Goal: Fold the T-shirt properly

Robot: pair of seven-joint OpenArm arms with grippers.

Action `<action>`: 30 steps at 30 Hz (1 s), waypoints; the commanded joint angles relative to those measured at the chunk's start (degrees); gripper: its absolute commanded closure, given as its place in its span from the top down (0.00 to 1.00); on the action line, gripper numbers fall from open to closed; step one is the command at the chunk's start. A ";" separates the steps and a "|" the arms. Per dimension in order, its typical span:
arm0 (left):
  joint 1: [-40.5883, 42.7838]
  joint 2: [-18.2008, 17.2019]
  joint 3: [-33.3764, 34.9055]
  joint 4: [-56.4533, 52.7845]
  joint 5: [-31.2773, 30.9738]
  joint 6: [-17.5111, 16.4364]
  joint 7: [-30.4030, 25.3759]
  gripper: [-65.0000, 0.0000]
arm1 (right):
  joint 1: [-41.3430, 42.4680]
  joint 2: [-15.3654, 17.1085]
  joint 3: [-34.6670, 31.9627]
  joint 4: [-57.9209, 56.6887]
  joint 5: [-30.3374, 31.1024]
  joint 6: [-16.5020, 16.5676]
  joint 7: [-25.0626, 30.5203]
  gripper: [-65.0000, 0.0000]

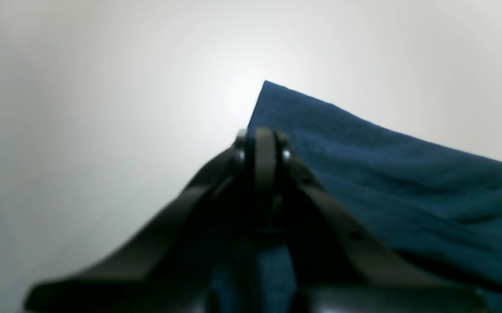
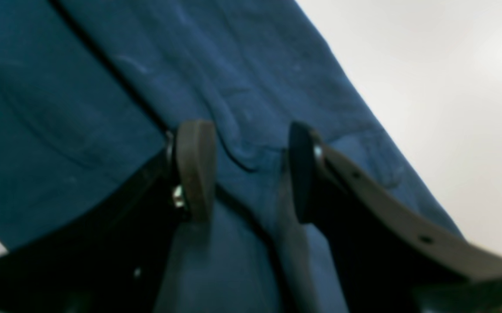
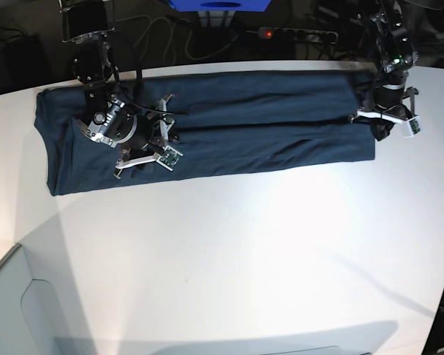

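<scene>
Navy cotton, the T-shirt (image 3: 229, 133) lies as a long band across the far side of the white table (image 3: 244, 259), sides apparently folded in. The right gripper (image 2: 251, 171) hovers over it, jaws apart and empty; the left gripper (image 1: 261, 145) is clenched at the other end, whether on cloth I cannot tell. Next, probably, comes an end-to-end fold, needing both corners pinched. No containers hold anything.

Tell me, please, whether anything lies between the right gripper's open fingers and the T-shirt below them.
Nothing visible does. In the right wrist view the right gripper has its jaws apart directly over the T-shirt, with only blue cloth and a small wrinkle showing between them. The base view shows bare white table around the shirt, with no other object near it.
</scene>
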 commanded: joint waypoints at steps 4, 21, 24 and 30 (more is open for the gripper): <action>-0.18 -0.55 -0.34 0.93 -0.10 0.08 -1.50 0.00 | 1.09 0.12 0.09 -1.66 0.36 1.04 0.48 0.38; -0.27 -1.07 -0.34 0.93 -0.10 0.08 -1.50 0.00 | -1.98 0.39 0.44 3.18 0.45 1.04 2.42 0.00; -0.27 -1.07 -0.43 0.93 -0.10 0.08 -1.50 0.00 | -3.39 0.47 0.52 5.99 0.45 1.04 2.07 0.00; -0.27 -1.07 -0.43 0.93 -0.10 0.08 -1.50 0.00 | -7.61 1.71 0.61 10.38 0.45 1.04 2.33 0.00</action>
